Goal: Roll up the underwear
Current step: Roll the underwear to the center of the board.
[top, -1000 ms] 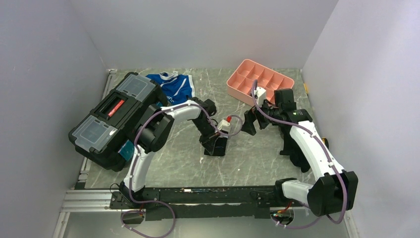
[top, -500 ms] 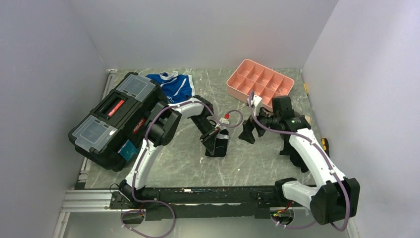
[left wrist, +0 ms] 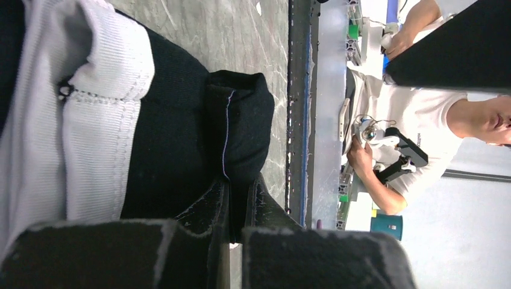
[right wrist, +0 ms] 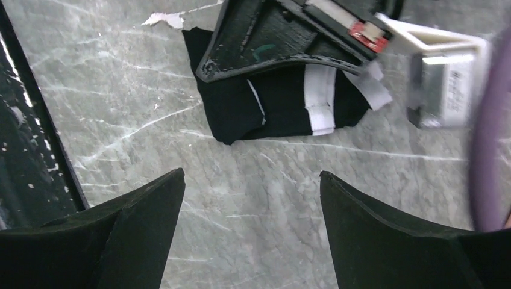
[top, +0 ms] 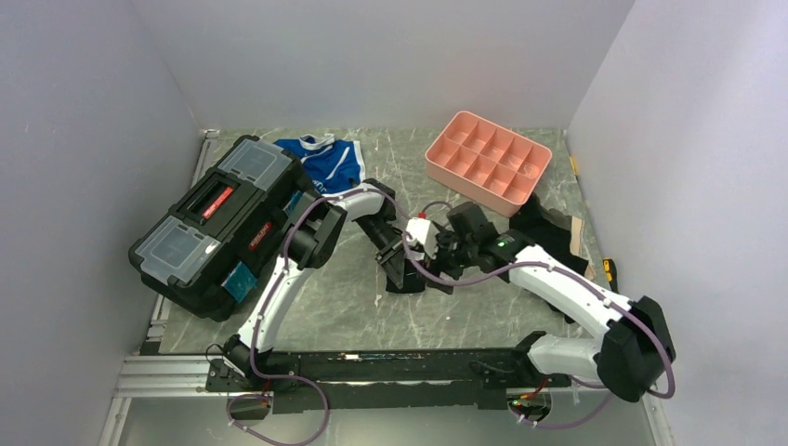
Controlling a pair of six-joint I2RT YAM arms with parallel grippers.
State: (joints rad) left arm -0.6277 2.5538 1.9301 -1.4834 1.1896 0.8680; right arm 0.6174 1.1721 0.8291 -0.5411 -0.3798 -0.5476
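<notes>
Newly arrived right gripper (right wrist: pixel 252 180) beside one underwear (right wrist: pixel 283 111), left gripper (left wrist: pixel 238 189) pinching it

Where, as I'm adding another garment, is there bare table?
Free: strip between underwear and front rail; patch between blue shirt and pink tray. Crowded: centre, around left end effector and right end effector; toolbox fills the left.

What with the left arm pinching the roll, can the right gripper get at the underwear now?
Probably yes. The right gripper is open just short of the underwear, with bare table between. The left gripper covers its far side only.
</notes>
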